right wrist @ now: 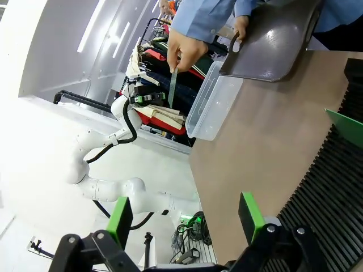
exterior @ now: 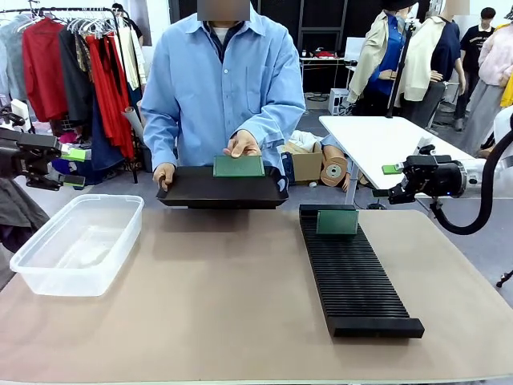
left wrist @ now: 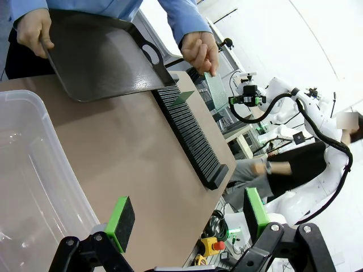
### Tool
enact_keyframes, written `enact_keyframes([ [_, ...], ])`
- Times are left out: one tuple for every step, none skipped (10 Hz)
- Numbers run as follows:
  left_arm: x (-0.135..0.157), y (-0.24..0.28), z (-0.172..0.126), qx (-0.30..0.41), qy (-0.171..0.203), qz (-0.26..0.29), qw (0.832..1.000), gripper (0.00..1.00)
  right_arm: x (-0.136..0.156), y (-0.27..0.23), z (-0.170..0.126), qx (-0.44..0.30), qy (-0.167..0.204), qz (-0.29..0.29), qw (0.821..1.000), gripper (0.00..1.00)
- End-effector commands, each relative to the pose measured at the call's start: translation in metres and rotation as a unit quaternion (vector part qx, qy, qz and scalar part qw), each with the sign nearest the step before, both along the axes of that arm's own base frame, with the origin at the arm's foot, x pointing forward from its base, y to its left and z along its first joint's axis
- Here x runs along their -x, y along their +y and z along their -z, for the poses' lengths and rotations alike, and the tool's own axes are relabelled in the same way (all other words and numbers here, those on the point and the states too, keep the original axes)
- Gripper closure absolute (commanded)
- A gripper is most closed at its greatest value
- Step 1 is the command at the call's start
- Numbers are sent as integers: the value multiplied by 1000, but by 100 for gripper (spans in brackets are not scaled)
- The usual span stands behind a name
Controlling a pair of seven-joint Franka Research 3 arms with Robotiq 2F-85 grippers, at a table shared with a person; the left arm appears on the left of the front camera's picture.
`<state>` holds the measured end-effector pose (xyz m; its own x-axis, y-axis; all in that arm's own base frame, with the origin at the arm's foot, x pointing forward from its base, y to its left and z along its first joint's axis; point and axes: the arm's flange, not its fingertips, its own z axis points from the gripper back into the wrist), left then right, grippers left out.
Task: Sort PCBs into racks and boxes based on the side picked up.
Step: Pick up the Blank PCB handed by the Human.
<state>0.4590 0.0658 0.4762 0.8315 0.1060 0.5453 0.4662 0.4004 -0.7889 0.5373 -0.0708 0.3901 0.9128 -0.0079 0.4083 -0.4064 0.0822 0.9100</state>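
From the front, shows a person's hand (exterior: 242, 144) pinching one green PCB (exterior: 238, 166) upright over a flat black tray (exterior: 220, 192) at the table's (exterior: 208, 321) far edge, a second PCB (exterior: 337, 221) standing in the far end of the ribbed black rack (exterior: 357, 281), and a clear plastic box (exterior: 76, 241) at left. Places the left gripper (exterior: 76, 167) and right gripper (exterior: 386, 181) off either side, both spread and empty. From the left wrist, shows green-padded jaws wide apart, gripping nothing, the box at lower left. From the right wrist, shows jaws fully apart, empty, the rack at lower right.

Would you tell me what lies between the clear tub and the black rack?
Front view: bare table between tub and rack; the person's tray hovers farther back.
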Motion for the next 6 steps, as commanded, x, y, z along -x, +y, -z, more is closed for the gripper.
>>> enact_keyframes([
  [0,0,-1,1,-1,0,1000,0,-4,-1,-3,2,-5,-1,1000,0],
  [0,0,-1,1,-1,0,1000,0,-4,-1,-3,2,-5,-1,1000,0],
  [0,0,-1,1,-1,0,1000,0,0,0,0,0,0,0,1000,0],
  [0,0,-1,1,-1,0,1000,0,-3,7,-2,-6,2,1,1000,0],
  [0,0,-1,1,-1,0,1000,0,-5,14,-5,-7,6,4,1000,0],
  [0,0,-1,1,-1,0,1000,0,-5,20,-9,-6,7,10,1000,0],
])
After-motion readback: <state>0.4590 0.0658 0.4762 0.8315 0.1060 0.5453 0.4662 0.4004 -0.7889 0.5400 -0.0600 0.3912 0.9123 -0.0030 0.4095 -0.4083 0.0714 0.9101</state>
